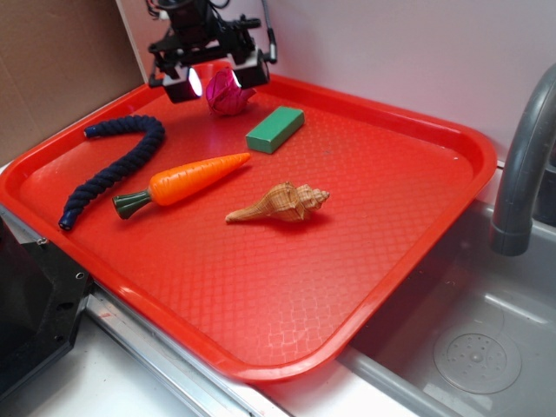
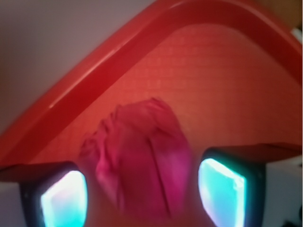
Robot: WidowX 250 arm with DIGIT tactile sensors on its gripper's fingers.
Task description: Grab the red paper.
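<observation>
Between claw (image 1: pixel 214 81) pads, red paper (image 1: pixel 228 93), far tray (image 1: pixel 417 226) corner

No legible text, label, brand mark, number or sign appears in either view. The glossy red plastic tray (image 1: pixel 417 226) carries only an embossed diamond texture, with no lettering. The green rectangular block (image 1: pixel 274 129) shows plain faces. In the wrist view the image is blurred, and the glowing pads (image 2: pixel 221 190) of the gripper (image 2: pixel 142 189) bear no readable marking.
</observation>
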